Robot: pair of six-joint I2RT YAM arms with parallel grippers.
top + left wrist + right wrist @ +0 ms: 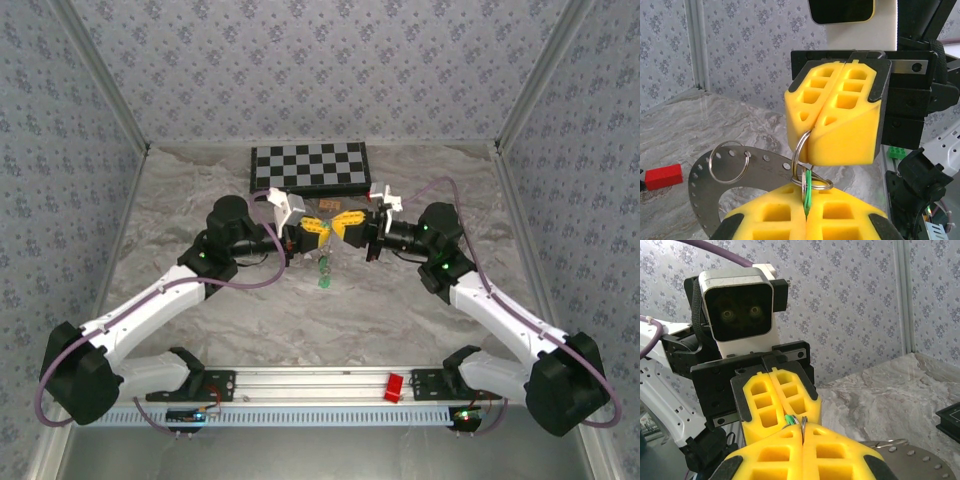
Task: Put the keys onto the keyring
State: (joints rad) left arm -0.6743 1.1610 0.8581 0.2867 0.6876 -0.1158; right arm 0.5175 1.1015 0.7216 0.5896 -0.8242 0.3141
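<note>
So both arms are nose to nose here. The left gripper (320,231) and right gripper (347,229) are each clenched fully shut, yellow fingertips almost touching, lifted off the marble. My read is that one hand steadies the ring while the other works a key on, which is why they're crowded so tight.

The keyring (796,155) sits right between the two sets of tips. Its top edge disappears into the seam of the right gripper, so that hand is pinching the ring. The left gripper looks clamped on one of the keys (808,194), with a green sliver running straight into its finger seam. I can't fully tell whether ring wire is caught in there too.

The ring is a thin silvery wire loop, standing roughly upright, with a second loop lying flatter just past the left fingertips. From above, green bits dangle just below where the grippers meet, so I'd guess some keys are already threaded.
</note>
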